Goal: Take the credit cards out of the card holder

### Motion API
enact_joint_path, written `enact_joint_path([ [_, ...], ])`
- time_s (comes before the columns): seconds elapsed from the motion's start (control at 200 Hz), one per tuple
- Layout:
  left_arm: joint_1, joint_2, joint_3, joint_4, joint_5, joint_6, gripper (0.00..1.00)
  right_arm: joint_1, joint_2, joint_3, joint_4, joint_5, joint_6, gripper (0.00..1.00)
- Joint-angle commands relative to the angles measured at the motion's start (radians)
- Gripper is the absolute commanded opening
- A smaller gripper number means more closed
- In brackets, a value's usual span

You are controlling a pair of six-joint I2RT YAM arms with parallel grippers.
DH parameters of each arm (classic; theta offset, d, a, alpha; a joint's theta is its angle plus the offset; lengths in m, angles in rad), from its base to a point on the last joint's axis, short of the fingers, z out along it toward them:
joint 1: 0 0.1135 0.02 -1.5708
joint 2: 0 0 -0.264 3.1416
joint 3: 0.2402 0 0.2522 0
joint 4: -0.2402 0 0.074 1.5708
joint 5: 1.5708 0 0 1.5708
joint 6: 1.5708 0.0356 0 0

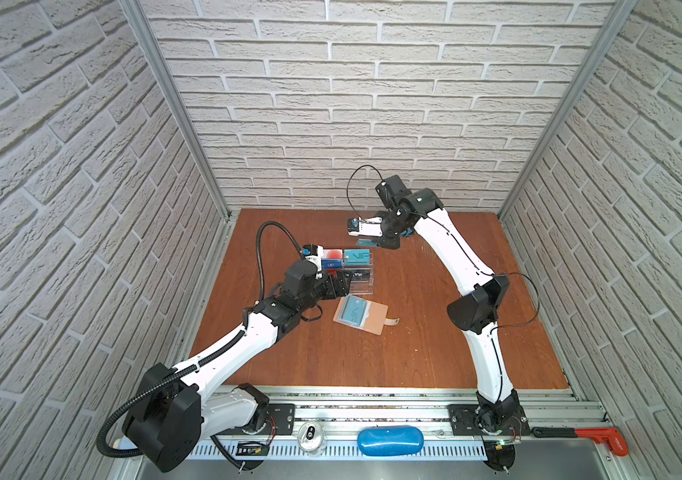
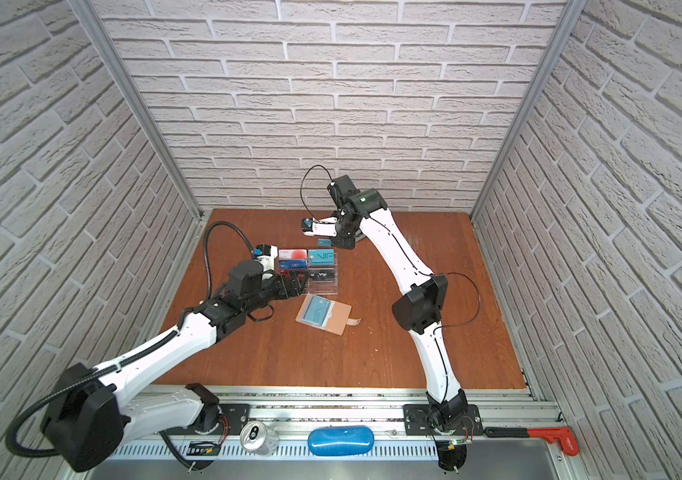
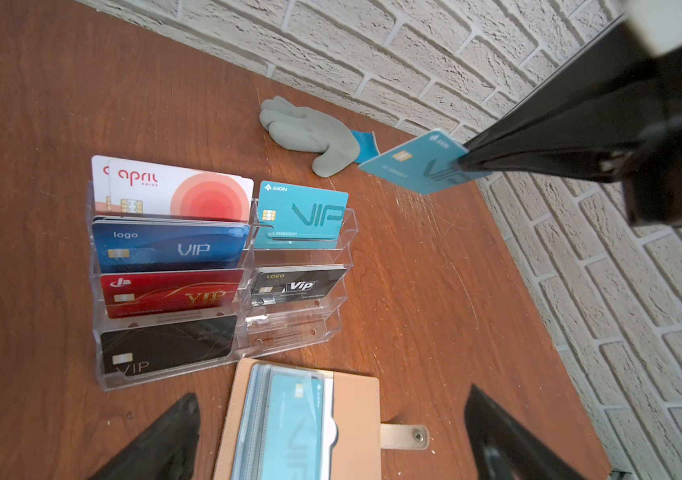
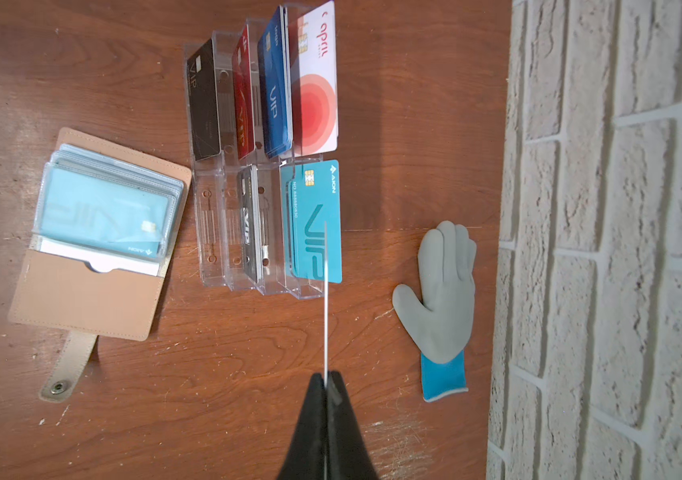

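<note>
Credit card point(image 3: 410, 164) in right gripper point(image 4: 326, 376)

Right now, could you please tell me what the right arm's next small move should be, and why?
Probably lower the right gripper toward the clear stand: it is shut on a teal card, held in the air near the compartment where a matching teal card stands.

- Left arm point(image 1: 227, 353) reached toward 1 o'clock; left gripper point(image 1: 339, 286) had its jaws spread wide.
- Right arm point(image 1: 443, 245) reached toward 11 o'clock, with the wrist turned to 9 o'clock; right gripper point(image 4: 326, 380) pinched a teal card point(image 3: 414, 166).
</note>
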Motion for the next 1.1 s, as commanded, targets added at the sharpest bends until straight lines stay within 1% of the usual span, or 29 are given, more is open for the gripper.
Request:
enact_joint_path([
  [0.0,-0.004,0.028,0.027,0.079,-0.021,0.050,0.98,0.014,0.032,0.021,0.029,-0.008,-0.065,0.06],
  [0.16,-0.002,0.038,0.006,0.148,-0.037,0.069,0.98,0.021,0.066,0.023,0.094,-0.044,-0.085,0.06],
  [0.275,0.001,0.035,-0.012,0.175,-0.069,0.073,0.98,0.026,0.086,0.024,0.150,-0.038,-0.093,0.06],
  [0.66,0.053,0.023,-0.062,0.218,-0.082,0.047,0.98,0.031,0.147,0.049,0.158,-0.042,-0.084,0.05],
  [0.855,0.059,0.022,-0.067,0.219,-0.081,0.044,0.98,0.033,0.142,0.047,0.151,-0.054,-0.070,0.05],
  [1.095,0.060,0.012,-0.074,0.220,-0.076,0.039,0.98,0.034,0.115,0.047,0.207,-0.040,-0.026,0.05],
])
